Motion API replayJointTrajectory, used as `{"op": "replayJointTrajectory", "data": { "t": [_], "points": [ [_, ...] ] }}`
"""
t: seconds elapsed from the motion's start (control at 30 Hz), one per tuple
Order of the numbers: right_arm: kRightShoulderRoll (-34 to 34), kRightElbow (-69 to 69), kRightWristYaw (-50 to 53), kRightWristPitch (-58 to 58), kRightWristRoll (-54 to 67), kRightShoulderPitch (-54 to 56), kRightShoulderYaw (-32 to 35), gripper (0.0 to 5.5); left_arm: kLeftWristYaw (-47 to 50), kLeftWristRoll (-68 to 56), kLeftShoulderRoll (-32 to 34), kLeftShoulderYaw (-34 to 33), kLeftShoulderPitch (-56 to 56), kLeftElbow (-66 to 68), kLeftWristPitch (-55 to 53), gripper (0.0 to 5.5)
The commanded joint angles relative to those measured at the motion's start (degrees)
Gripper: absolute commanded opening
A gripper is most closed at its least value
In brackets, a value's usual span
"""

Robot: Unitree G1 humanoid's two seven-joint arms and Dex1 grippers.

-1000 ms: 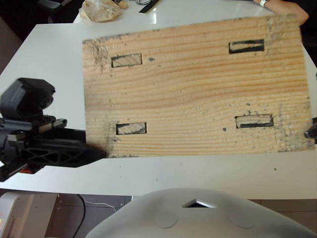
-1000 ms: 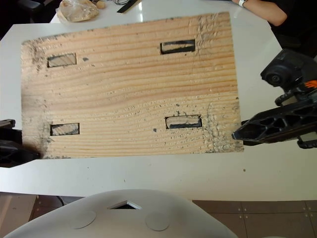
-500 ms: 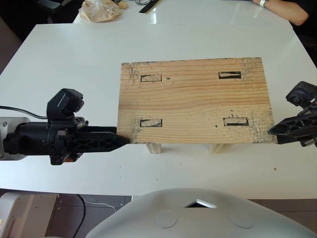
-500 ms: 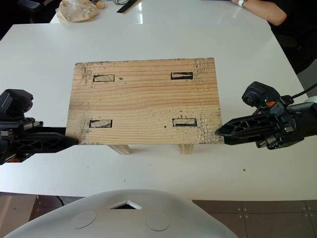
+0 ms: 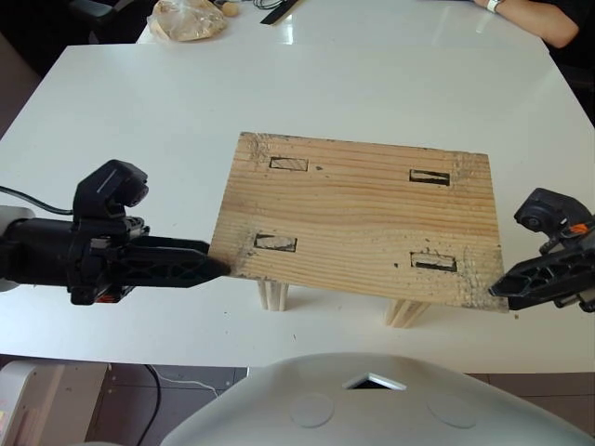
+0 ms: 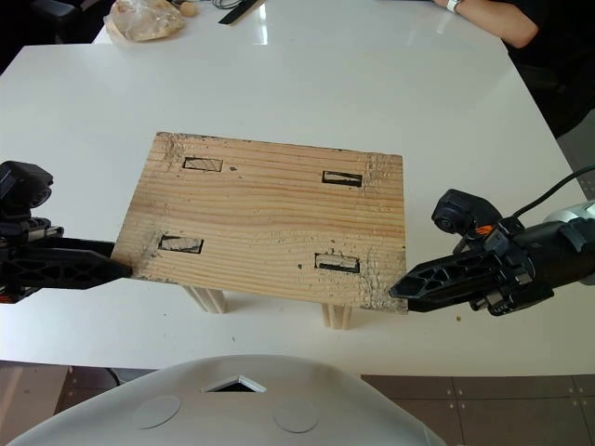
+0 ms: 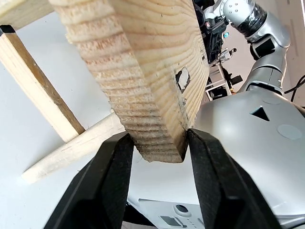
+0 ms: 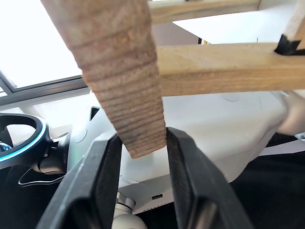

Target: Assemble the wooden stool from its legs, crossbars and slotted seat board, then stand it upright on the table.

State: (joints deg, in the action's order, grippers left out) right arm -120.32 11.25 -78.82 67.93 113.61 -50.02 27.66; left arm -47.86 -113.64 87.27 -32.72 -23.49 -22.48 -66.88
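Wooden stool stands legs-down on a white desk, slotted seat board on top, two legs showing under the board's near edge. Left pincer is clamped on the board's near-left corner, fingers squeezed against top & underside. Right pincer nips the near-right corner the same way. The board looks skewed, so can't tell if every leg is touching down. Likely risks: both grips hold only corner tips, so the board could slip or twist. Releasing w/ a leg raised could rock or tip the stool. Uneven pull b/w arms could loosen legs in their slots.
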Motion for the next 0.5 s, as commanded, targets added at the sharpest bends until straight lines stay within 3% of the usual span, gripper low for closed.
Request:
{"op": "replayJointTrajectory", "data": {
  "t": [0.03, 0.07, 0.2, 0.5],
  "points": [
    [17.33, 15.46, 31.61, -19.04, -0.61, 7.54, -6.18, 1.39, 19.62, 0.64, -6.06, -1.33, -8.49, -5.03, 6.19, 1.76],
    [19.92, 17.78, 36.91, -21.66, -0.61, 8.89, -7.72, 1.39, 21.41, 0.64, -6.34, -1.41, -9.20, -4.82, 6.55, 2.14],
    [24.97, 20.69, 46.32, -25.14, -0.61, 12.62, -11.11, 1.39, 21.95, 0.64, -5.85, -1.57, -9.40, -4.49, 6.95, 2.80],
    [28.90, 18.21, 47.90, -21.00, -0.61, 18.45, -14.40, 2.93, 14.41, 0.64, -3.85, -2.06, -3.60, 0.46, 4.47, 4.21]
  ]
}}
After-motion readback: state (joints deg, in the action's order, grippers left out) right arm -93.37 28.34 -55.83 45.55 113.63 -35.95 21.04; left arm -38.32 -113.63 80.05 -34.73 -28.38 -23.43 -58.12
